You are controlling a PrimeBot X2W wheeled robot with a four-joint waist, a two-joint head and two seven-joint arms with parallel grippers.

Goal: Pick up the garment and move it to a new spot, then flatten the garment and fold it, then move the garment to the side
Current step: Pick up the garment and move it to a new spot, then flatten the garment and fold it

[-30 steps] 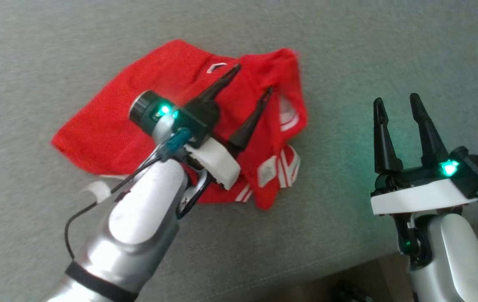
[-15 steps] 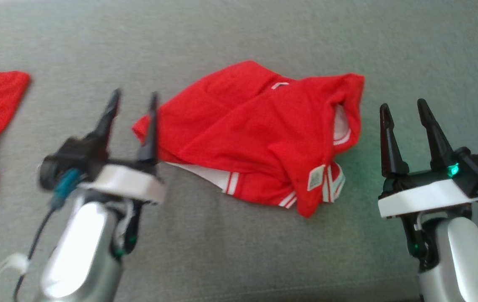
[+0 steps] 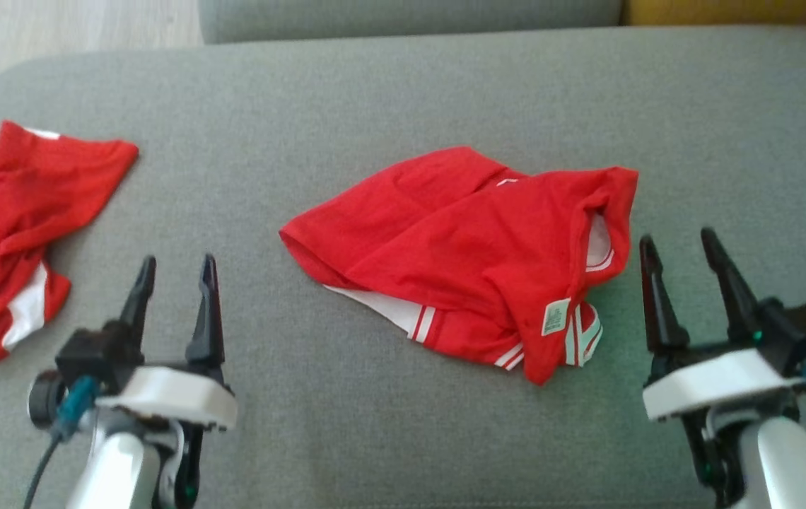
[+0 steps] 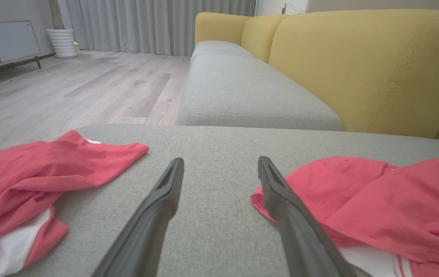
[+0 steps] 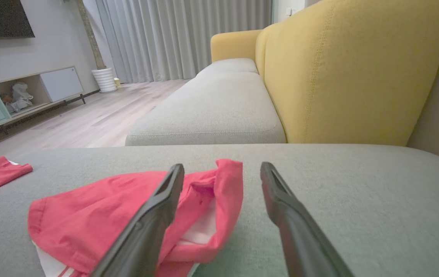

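Your left jaws and right jaws both stand wide and empty, poised low over the cushion (image 3: 375, 92), one on each side of the garment (image 3: 459, 240). It lies rumpled and doubled over mid-cushion, with its open end just beside the right jaws and its plain corner near the left, while a second red garment (image 3: 14, 212) sits well apart at the far left. I judge you're at the flattening step, so next bring each pair of jaws down onto an outer edge, pinch a single layer, and draw the cloth apart evenly.
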